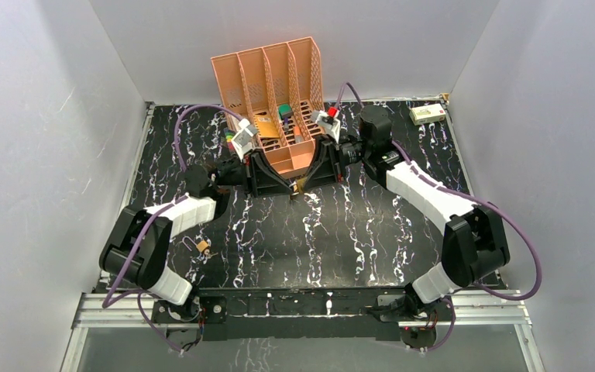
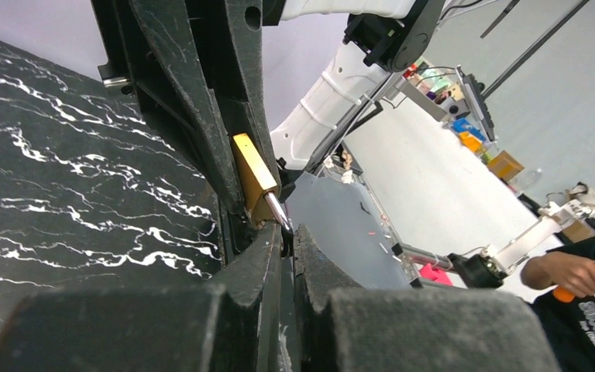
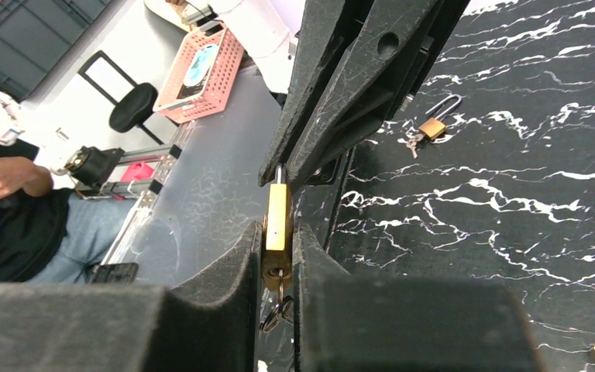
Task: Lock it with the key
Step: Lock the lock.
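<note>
A brass padlock (image 3: 277,221) hangs above the table, held between both grippers where they meet mid-table (image 1: 298,188). My right gripper (image 3: 279,229) is shut on the padlock's body. The thin key (image 3: 280,287) sticks out of the keyhole at the bottom, with its ring (image 3: 275,313) dangling between my fingers. My left gripper (image 2: 289,236) is shut on the padlock's silver shackle (image 2: 279,211), with the brass body (image 2: 252,174) just beyond, clamped in the right gripper's fingers (image 2: 201,108).
A second small padlock (image 1: 201,246) with a key lies on the black marbled table near the left arm; it also shows in the right wrist view (image 3: 432,126). An orange file organizer (image 1: 271,93) stands just behind the grippers. A small box (image 1: 428,114) sits at the back right.
</note>
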Action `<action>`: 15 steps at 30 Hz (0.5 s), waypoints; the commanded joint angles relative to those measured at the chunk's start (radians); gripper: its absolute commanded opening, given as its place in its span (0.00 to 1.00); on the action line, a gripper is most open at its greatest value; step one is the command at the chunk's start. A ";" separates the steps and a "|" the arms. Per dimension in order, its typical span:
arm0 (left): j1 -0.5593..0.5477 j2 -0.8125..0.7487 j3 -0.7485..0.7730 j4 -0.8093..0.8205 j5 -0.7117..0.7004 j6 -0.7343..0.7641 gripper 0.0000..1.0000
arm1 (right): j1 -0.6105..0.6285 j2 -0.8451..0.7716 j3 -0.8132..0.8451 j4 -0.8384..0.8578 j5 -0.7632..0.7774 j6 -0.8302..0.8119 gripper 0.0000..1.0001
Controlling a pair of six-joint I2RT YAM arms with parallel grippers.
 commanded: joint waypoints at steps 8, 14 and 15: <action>-0.023 -0.113 0.074 -0.146 -0.123 0.222 0.00 | 0.048 -0.150 0.021 -0.009 0.143 -0.072 0.58; -0.023 -0.140 0.084 -0.176 -0.113 0.227 0.00 | 0.000 -0.208 -0.006 -0.026 0.179 -0.092 0.61; -0.023 -0.145 0.082 -0.181 -0.112 0.228 0.00 | -0.011 -0.221 -0.015 -0.026 0.190 -0.093 0.61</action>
